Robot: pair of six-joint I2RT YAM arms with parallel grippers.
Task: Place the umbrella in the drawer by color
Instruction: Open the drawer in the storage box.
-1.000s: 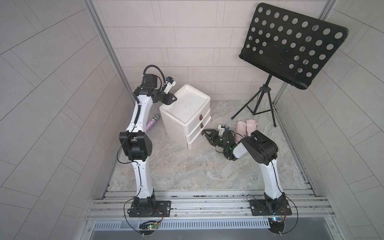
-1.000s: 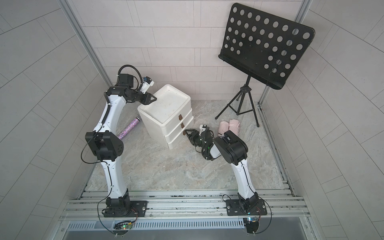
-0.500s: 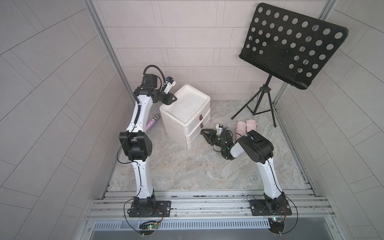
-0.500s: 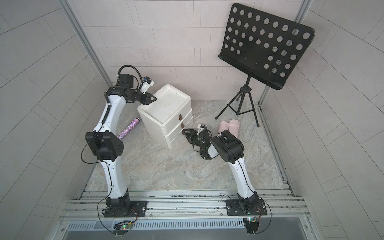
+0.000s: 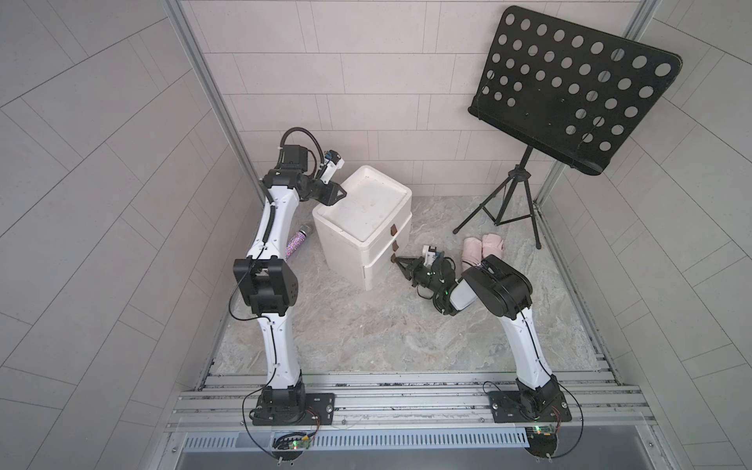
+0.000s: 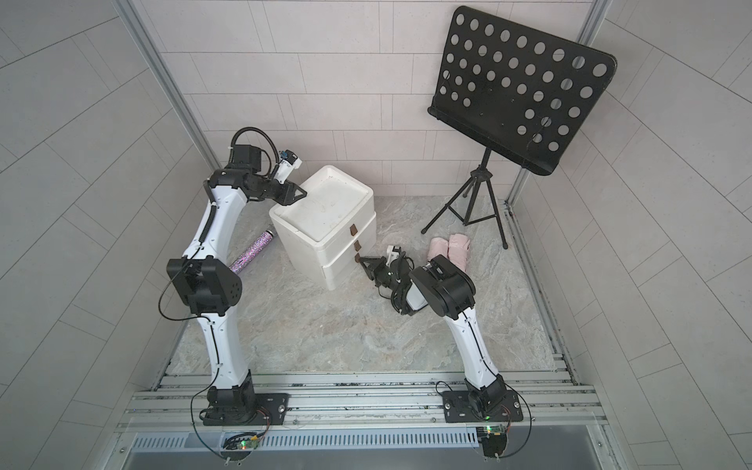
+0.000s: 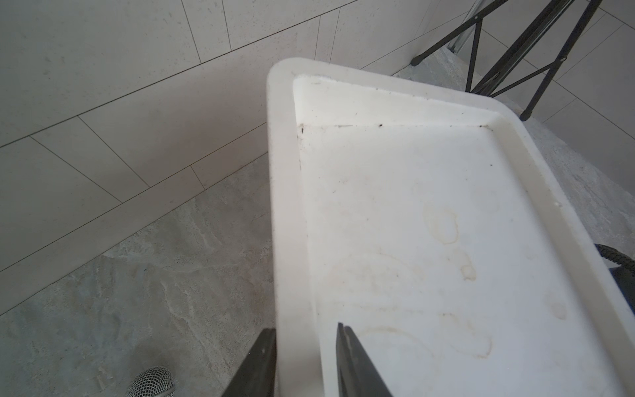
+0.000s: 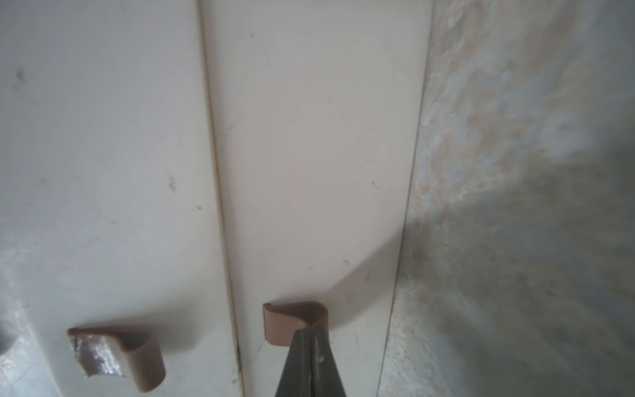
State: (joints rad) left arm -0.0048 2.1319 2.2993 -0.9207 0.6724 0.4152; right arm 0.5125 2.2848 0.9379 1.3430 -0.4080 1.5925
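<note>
Status: early stage. All drawers of the white drawer cabinet [image 5: 346,248] appear shut. The right end effector [image 8: 311,331] is closed on the bottom drawer handle [image 8: 281,323]. The left end effector [image 7: 305,328] clamps the cabinet's top rim [image 7: 285,206]. The pink folded umbrellas [image 5: 473,251] lie untouched on the tabletop [image 5: 366,333] beside the right arm. Opening and stowing remain.

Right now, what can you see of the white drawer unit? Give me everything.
The drawer unit is a white, boxy, plastic-looking chest, stained on its recessed tray top, with three stacked drawers, seemingly closed, each with a brown tab handle. It stands upright on the grey floor near the back wall. The left gripper seems to grip its top rim; the right gripper, shut, meets the lowest handle.
</note>
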